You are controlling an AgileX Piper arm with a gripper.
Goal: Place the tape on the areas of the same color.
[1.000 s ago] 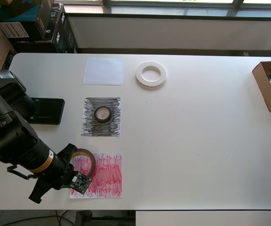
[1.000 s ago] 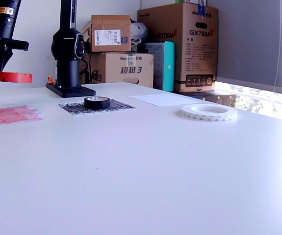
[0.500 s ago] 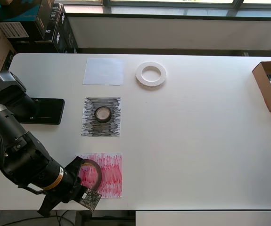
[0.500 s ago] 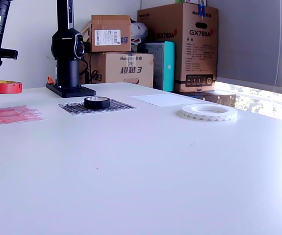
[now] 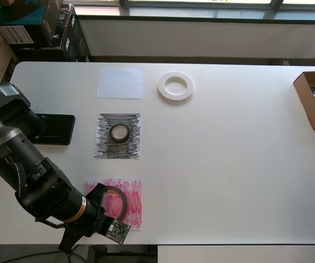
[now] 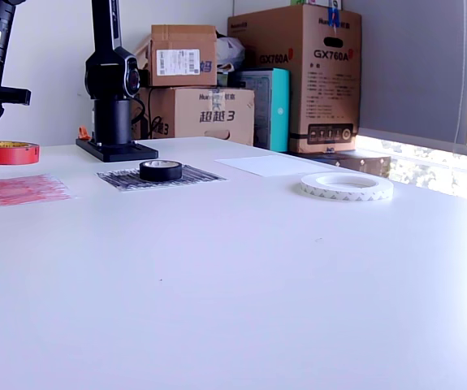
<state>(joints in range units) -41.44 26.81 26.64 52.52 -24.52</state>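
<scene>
From my station I see the black gripper (image 5: 103, 204) closed on the red tape roll (image 5: 115, 200), holding it above the red scribbled paper sheet (image 5: 129, 204) at the near edge of the white table (image 5: 228, 153). In the exterior view the red roll (image 6: 4, 152) hangs clear of the red sheet (image 6: 18, 189). The small black tape roll (image 5: 119, 132) lies on the black scribbled sheet (image 5: 105, 145). The white tape ring (image 5: 175, 86) lies on bare table just beside the plain white sheet (image 5: 120, 83), not on it.
</scene>
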